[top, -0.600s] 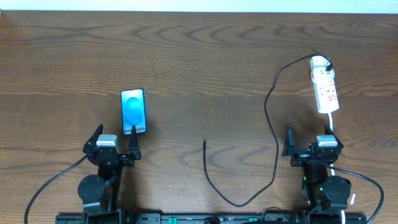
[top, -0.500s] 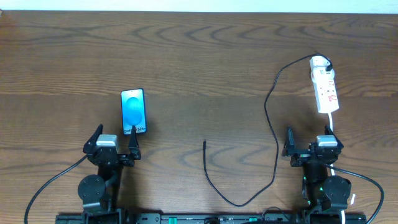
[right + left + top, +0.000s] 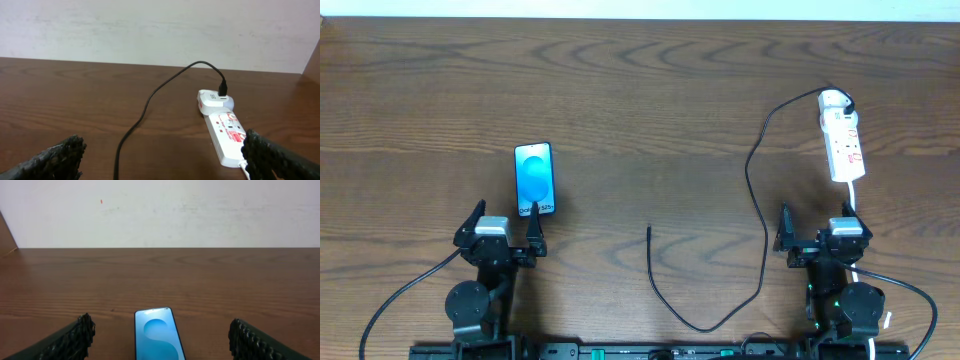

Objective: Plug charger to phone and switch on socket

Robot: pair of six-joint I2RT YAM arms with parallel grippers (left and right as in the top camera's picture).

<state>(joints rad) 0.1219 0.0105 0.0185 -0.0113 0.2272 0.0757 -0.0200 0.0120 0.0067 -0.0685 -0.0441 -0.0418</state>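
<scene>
phone (image 3: 535, 179) face-up just ahead of the gaping left tool (image 3: 506, 222)

The phone (image 3: 157, 336) lies flat, screen up, on the table (image 3: 235, 280) just ahead of the wide-spread fingers (image 3: 75, 341) of the left hand (image 3: 161, 334), well short of the table's far edge.

dark wood-grain table (image 3: 640, 100), plain white wall (image 3: 200, 215) behind its far edge
</scene>
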